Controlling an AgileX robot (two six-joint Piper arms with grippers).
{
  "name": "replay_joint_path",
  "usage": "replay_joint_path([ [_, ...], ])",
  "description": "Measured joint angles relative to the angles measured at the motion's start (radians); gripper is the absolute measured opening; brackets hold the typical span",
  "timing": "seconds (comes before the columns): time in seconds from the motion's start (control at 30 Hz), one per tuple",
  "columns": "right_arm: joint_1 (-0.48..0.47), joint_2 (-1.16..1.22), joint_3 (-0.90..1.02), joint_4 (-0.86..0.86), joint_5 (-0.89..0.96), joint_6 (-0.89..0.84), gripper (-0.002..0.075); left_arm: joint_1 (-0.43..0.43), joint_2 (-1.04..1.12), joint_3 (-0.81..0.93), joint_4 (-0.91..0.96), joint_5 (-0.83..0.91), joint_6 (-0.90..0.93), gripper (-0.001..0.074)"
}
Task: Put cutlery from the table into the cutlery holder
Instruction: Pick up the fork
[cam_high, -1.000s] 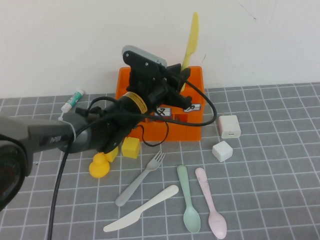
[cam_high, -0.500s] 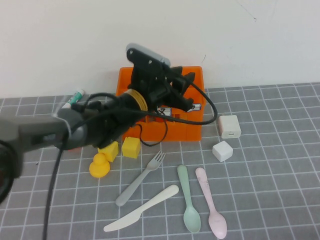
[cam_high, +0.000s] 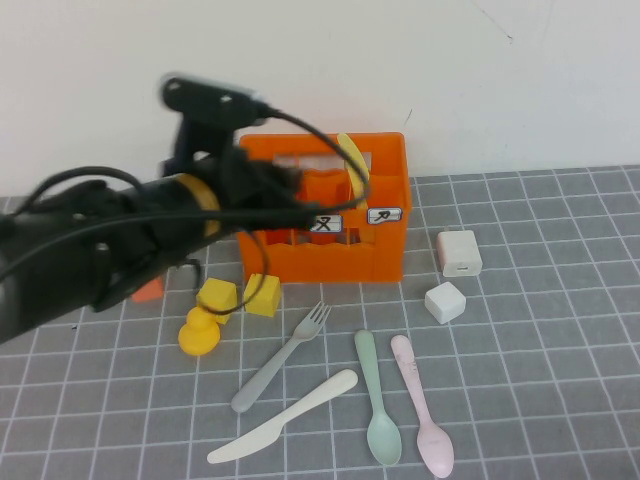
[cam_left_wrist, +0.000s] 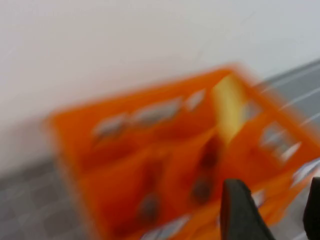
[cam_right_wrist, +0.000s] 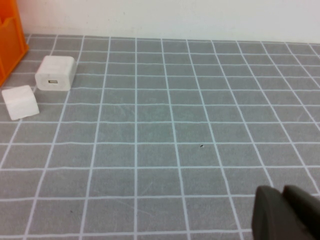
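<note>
Above the orange plastic slotted crate, your left claw now hangs with jaws parted and empty. Beyond it, the released yellow plastic knife leans inside. Your shut right claw idles far off; four pieces remain.

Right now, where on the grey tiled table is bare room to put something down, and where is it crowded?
Free: the grey tiled table right of the two white blocks, where the shut right gripper waits. Crowded: in front of the orange plastic crate, with the yellow cubes, yellow duck and four pastel cutlery pieces. The left gripper, jaws open, hangs near the crate.
</note>
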Motion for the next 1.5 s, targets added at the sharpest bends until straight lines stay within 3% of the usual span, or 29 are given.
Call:
replay_joint_path([
  [0.2,0.0,0.0,0.0,0.0,0.0,0.0,0.0029,-0.007,-0.088,0.007,-0.104,0.429,0.067,0.0265],
  [0.3,0.0,0.0,0.0,0.0,0.0,0.0,0.0029,-0.008,-0.105,0.007,-0.257,0.61,0.238,0.0246],
  [0.57,0.0,0.0,0.0,0.0,0.0,0.0,0.0029,-0.008,-0.105,-0.038,-0.848,1.036,0.966,0.0168],
  [0.7,0.0,0.0,0.0,0.0,0.0,0.0,0.0029,-0.011,-0.092,-0.044,-1.046,1.061,1.203,0.0251],
  [0.8,0.0,0.0,0.0,0.0,0.0,0.0,0.0029,-0.011,-0.068,-0.046,-1.108,1.052,1.364,0.0359],
  [0.9,0.0,0.0,0.0,0.0,0.0,0.0,0.0029,-0.011,-0.036,-0.046,-1.125,1.027,1.505,0.0404],
  [1.0,0.0,0.0,0.0,0.0,0.0,0.0,0.0029,-0.011,0.003,-0.046,-1.123,0.979,1.517,0.0416],
  [1.3,0.0,0.0,0.0,0.0,0.0,0.0,0.0029,-0.011,0.131,-0.066,-0.981,0.82,1.19,0.042],
  [1.5,0.0,0.0,0.0,0.0,0.0,0.0,0.0029,-0.011,0.251,-0.161,-0.895,0.811,1.113,0.042],
])
